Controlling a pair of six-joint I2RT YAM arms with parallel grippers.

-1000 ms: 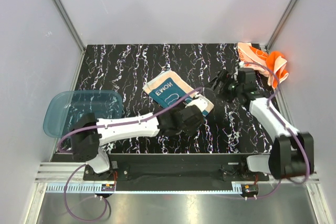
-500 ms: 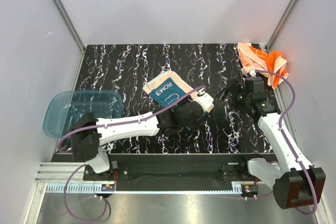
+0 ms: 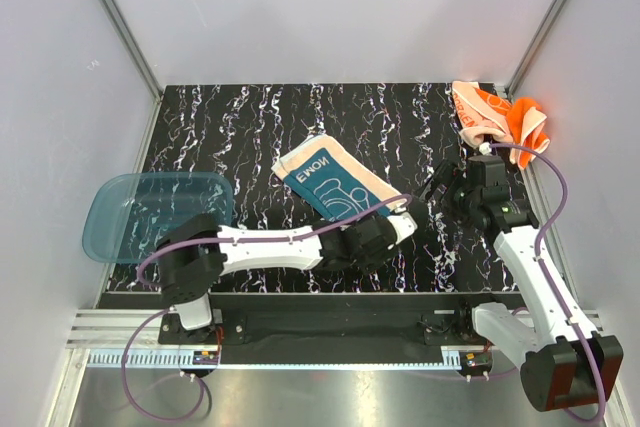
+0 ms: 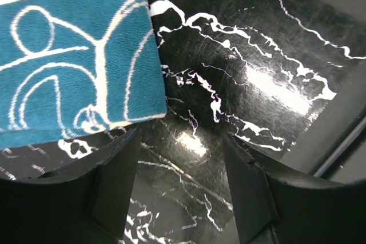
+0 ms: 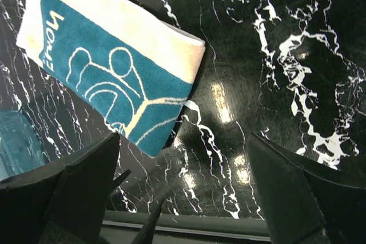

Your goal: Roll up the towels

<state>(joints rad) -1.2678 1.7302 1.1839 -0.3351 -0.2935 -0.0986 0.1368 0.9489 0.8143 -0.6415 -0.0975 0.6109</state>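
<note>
The teal towel [image 3: 335,185] lies folded flat mid-table, set at a slant, with white lettering, a white line drawing and a cream band along its far edge. The orange towel [image 3: 500,117] sits crumpled in the far right corner, with peach showing. The left gripper [image 4: 182,141] is open over bare table just beside the teal towel's near corner. The right gripper [image 5: 183,141] is wide and empty. The table [image 3: 230,127] is glossy black marble with white veins; a blue tray [image 3: 150,212] overhangs its left edge. Pale walls [image 3: 330,7] enclose it.
</note>
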